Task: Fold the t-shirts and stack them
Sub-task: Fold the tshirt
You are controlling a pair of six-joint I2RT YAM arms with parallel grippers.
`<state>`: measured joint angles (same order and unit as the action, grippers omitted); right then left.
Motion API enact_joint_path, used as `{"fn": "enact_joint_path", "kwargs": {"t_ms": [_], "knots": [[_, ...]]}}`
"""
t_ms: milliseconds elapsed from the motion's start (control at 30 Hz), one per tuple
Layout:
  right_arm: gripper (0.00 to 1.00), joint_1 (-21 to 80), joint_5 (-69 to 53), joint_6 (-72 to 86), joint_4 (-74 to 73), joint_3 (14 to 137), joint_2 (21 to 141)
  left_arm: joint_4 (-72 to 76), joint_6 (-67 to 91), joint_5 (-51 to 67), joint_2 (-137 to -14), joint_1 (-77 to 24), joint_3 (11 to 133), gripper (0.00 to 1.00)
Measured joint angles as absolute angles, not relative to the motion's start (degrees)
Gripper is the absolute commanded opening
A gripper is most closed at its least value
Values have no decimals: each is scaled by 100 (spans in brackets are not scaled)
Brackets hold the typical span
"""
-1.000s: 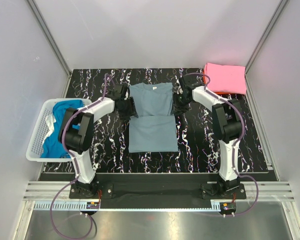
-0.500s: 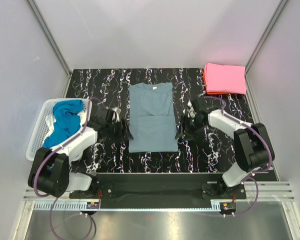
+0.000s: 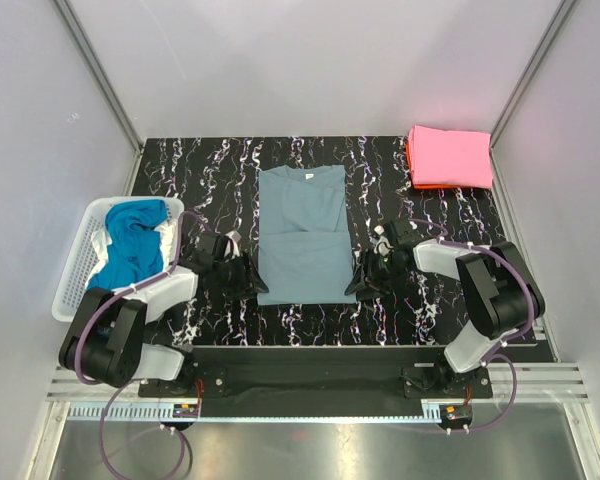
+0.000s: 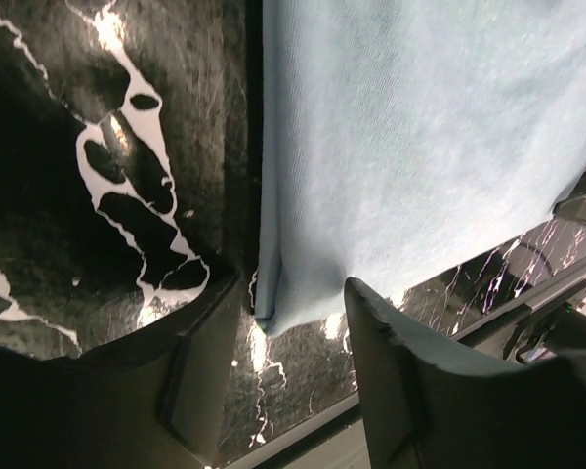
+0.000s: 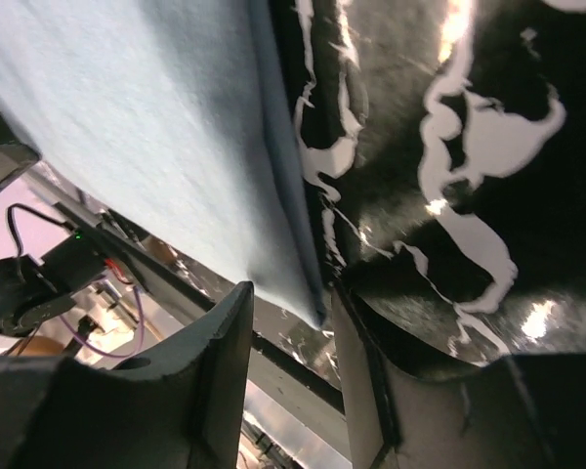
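A grey-blue t-shirt [image 3: 302, 200] is lying flat mid-way across a black marbled table [image 3: 430, 310], a fold line crossing its middle. A white basket [image 3: 75, 290] of blue shirts [image 3: 130, 245] is sitting at the left, and a folded pink shirt [image 3: 450, 157] in the far right corner. The left gripper [image 3: 244, 281] and right gripper [image 3: 362, 284] are lying low at its near corners, fingers apart, straddling the cloth.
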<state>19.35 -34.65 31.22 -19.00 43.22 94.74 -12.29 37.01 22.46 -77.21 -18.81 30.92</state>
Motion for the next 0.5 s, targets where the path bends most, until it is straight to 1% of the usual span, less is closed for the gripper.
{"fn": "enact_joint_path", "kwargs": {"t_ms": [133,200,233,267,300,400,467,500], "knots": [[45,1935,-3658,3188,-1634,4303,9585,-1144,3712,2239,-7780,-1881,3087,49],[44,1933,-3726,3199,-1562,4305,9638,-1055,3715,2248,-7824,-1881,3087,47],[43,1933,-3754,3199,-1533,4305,9655,-993,3715,2255,-7865,-1881,3089,44],[43,1933,-3763,3199,-1522,4305,9666,-939,3717,2268,-7905,-1879,3089,38],[43,1933,-3763,3199,-1520,4305,9671,-902,3721,2268,-7942,-1879,3094,36],[42,1933,-3758,3199,-1525,4305,9677,-805,3719,2281,-8062,-1881,3109,31],[45,1933,-3752,3201,-1527,4305,9679,-773,3717,2294,-8101,-1879,3111,29],[46,1933,-3754,3208,-1525,4305,9679,-762,3717,2298,-8110,-1879,3111,25]]}}
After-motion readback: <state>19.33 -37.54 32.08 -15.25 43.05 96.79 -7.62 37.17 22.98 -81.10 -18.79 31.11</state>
